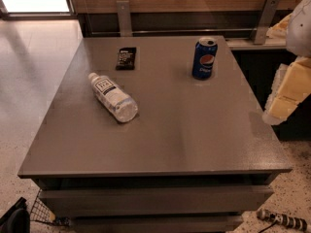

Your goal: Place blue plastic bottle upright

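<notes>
Clear plastic bottle (112, 97) lies on its side on the left half of the table (184, 140), white cap pointing far-left, well apart from the can (204, 58). My end effector (285, 96) hangs off the table's right edge; it is fully open.

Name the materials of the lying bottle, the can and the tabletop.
Blue plastic bottle: clear, glossy plastic; the table shows through it. Can: probably painted metal, with a silvery rim. Table: smooth grey matte surface, material unclear. Gripper: beside the table's right edge, away from the bottle.
</notes>
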`<state>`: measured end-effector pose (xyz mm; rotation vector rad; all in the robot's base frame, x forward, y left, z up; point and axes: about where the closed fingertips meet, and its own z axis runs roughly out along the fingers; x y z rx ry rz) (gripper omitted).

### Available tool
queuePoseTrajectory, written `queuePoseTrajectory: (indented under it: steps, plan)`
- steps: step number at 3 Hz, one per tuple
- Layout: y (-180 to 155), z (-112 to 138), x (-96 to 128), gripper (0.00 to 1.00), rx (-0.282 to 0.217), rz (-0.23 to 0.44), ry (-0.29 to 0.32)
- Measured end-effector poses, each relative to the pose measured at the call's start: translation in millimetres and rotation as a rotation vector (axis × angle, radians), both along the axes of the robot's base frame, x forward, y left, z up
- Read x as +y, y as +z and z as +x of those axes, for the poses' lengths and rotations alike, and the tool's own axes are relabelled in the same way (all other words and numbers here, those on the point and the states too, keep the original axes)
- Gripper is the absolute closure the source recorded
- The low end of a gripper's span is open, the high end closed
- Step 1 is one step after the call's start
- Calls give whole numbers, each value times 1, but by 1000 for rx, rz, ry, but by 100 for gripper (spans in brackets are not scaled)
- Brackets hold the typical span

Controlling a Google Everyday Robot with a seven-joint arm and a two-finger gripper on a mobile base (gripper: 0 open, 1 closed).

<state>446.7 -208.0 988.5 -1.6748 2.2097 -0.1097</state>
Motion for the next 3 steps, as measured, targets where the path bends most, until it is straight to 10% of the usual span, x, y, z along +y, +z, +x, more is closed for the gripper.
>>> queuePoseTrajectory:
  steps: [3]
  plan:
    - [-15, 89, 110, 0, 108, 105, -251]
